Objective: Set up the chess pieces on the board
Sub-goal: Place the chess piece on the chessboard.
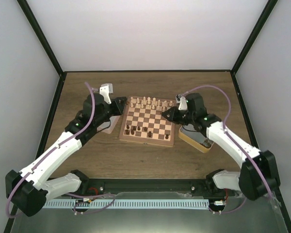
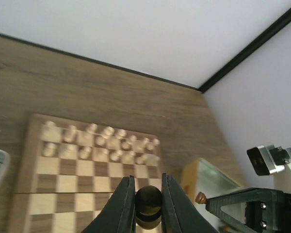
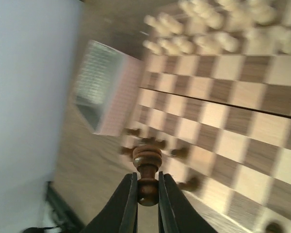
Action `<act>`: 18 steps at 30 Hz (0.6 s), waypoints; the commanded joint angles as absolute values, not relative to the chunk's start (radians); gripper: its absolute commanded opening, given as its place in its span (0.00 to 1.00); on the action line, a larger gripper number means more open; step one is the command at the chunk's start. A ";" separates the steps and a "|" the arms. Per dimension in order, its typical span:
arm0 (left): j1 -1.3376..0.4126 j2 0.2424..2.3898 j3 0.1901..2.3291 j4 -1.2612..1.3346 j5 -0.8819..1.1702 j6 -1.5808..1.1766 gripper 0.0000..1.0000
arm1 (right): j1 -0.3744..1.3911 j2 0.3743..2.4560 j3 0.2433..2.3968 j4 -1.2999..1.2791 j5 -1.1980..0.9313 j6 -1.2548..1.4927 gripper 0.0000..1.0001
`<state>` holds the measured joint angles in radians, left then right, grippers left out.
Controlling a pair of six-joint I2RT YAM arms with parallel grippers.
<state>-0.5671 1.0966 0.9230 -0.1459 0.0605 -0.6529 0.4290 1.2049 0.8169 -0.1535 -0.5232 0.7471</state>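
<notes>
Left gripper (image 2: 148, 187): seen raised by the far-left corner of the board; the jaws are closed on a round dark piece (image 2: 148, 203), which is pinched between the two fingers and held clear of the squares.

Left tin (image 3: 104, 90): a shallow metal tin is laid on the table (image 1: 87, 160) just beside the board's left edge, partly covered by the left arm in the top view.

Board (image 1: 146, 141): placed flat in the middle of the table, between the two arms.

Pale pieces (image 1: 148, 103): lined up in the two far rows of the board, upright as far as can be seen.

Dark pieces (image 1: 136, 129): a handful are stood on the near rows, gathered mostly toward the near-left corner, with one set apart near the near-right corner. Their kinds cannot be told at this size.

Right gripper (image 3: 146, 182): held above the board's right edge, about halfway along it; the jaws are closed on a turned dark piece (image 3: 147, 158), which is gripped by its head with the wide base left showing beyond the fingertips.

Right tin (image 1: 196, 140): a second shallow tin is laid on the table just beside the board's right edge, under the right wrist; its contents cannot be made out.
</notes>
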 commanded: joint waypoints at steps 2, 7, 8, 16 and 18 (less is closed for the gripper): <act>-0.565 1.048 0.962 -0.293 -0.104 -0.425 0.04 | 0.440 1.356 0.966 -0.640 -0.292 0.462 0.02; -0.565 1.034 0.950 -0.277 -0.107 -0.379 0.04 | 0.450 1.465 1.055 -0.774 -0.186 0.409 0.03; -0.565 1.034 0.946 -0.275 -0.104 -0.374 0.04 | 0.455 1.486 1.068 -0.790 -0.172 0.402 0.04; -0.565 1.029 0.933 -0.261 -0.076 -0.348 0.04 | 0.485 1.617 1.149 -0.828 -0.138 0.389 0.06; -0.565 1.024 0.926 -0.259 -0.070 -0.349 0.04 | 0.489 1.647 1.163 -0.831 -0.147 0.385 0.06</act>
<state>-0.5671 1.0458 0.9386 -0.2691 -0.0814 -0.3786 0.4702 1.6035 1.1007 -0.7887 -0.1673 0.4126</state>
